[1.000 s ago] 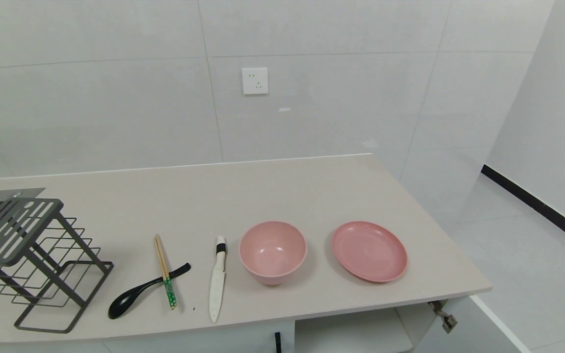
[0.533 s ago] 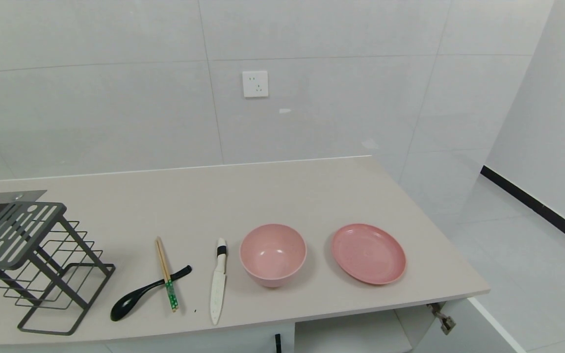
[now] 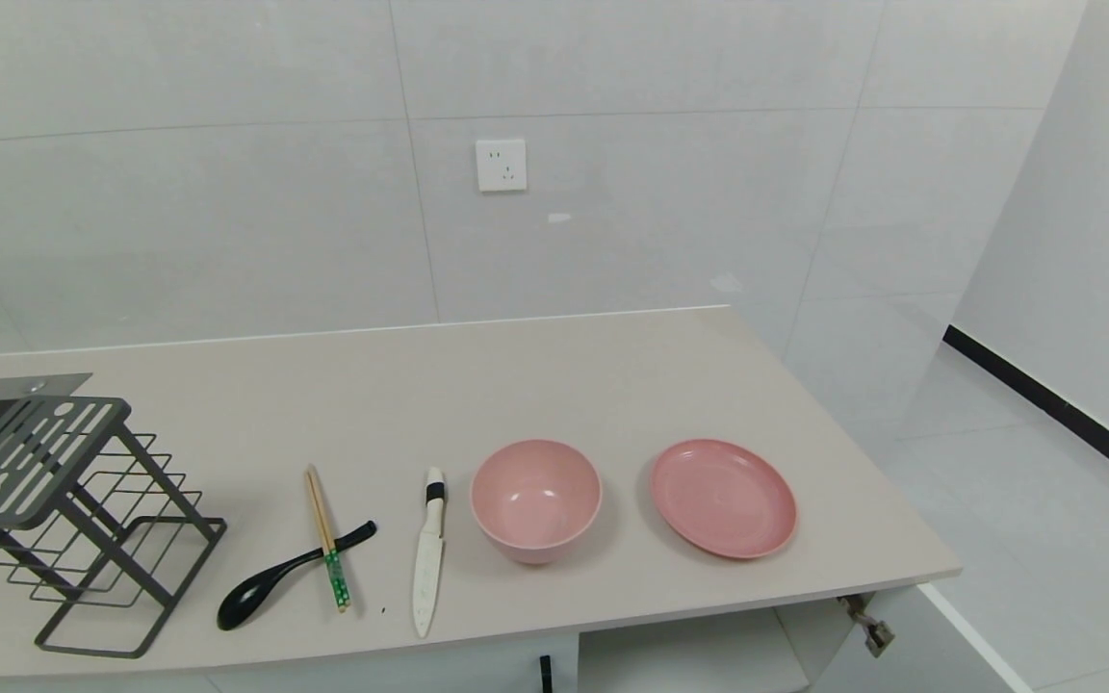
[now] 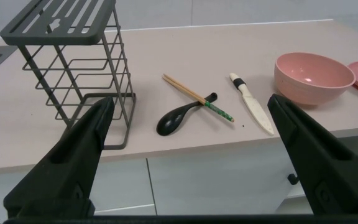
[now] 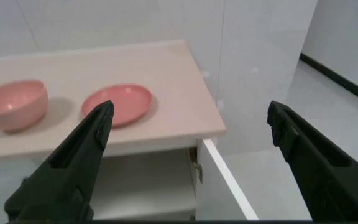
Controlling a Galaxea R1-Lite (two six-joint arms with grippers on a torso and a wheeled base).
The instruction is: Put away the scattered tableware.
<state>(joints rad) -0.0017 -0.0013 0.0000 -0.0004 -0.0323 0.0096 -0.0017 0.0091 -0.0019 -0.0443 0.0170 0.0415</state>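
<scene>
Over the last second the head view has shifted slightly, but no item has moved, so nothing is yet put away. The left gripper and right gripper are both spread wide and empty. The knife lies at lower centre of the counter, its long axis near vertical in frame, handle toward the wall and tip toward the near edge. To its left, chopsticks cross a black spoon. The wire rack stands at lower left.

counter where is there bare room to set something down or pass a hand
The whole back half of the counter, between the wall and the front row, is bare. So is the corner right of the plate. Crowded: that front row, chopsticks across the spoon, knife close beside the bowl.
</scene>
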